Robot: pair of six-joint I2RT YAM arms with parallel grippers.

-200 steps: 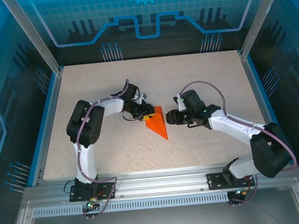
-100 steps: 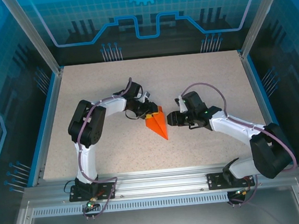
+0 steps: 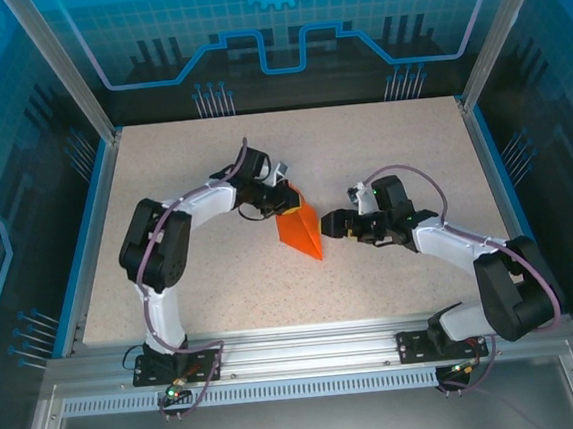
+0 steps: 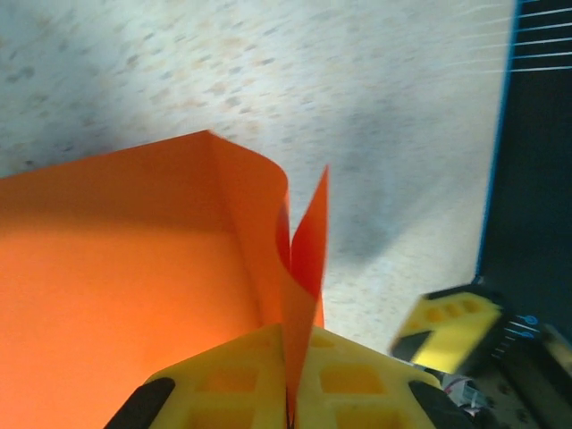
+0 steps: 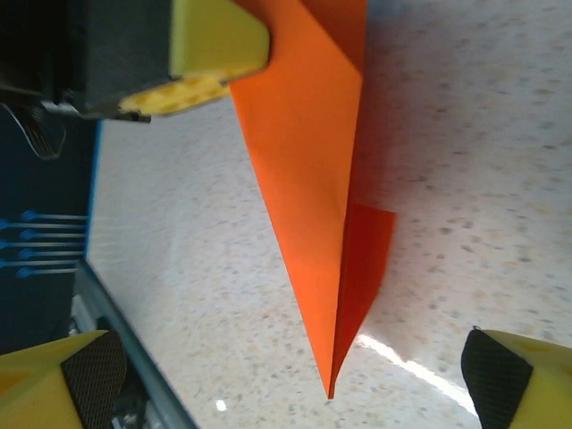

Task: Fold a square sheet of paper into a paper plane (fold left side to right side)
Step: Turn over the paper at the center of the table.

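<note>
The square sheet of paper is now a bright orange pointed dart, the paper plane (image 3: pixel 299 231), held up over mid-table with its tip toward the near edge. My left gripper (image 3: pixel 287 200) is shut on the plane's wide far end. In the left wrist view the orange paper (image 4: pixel 134 268) stands pinched between that gripper's (image 4: pixel 290 366) yellow fingers, its layers curling apart above them. My right gripper (image 3: pixel 330 224) sits just right of the plane, open. In the right wrist view that gripper's (image 5: pixel 290 384) fingers are spread wide on either side of the paper's (image 5: pixel 304 161) tip, not touching it.
The speckled beige table (image 3: pixel 201 272) has a blue rim (image 3: pixel 86 242) and aluminium frame posts at its corners. The left gripper's yellow finger (image 5: pixel 206 54) appears at the top of the right wrist view. The right gripper's finger (image 4: pixel 447 326) appears low right in the left wrist view.
The left gripper has shut on the plane's wide end and lifted it slightly toward the far side. The right gripper has opened wide.
</note>
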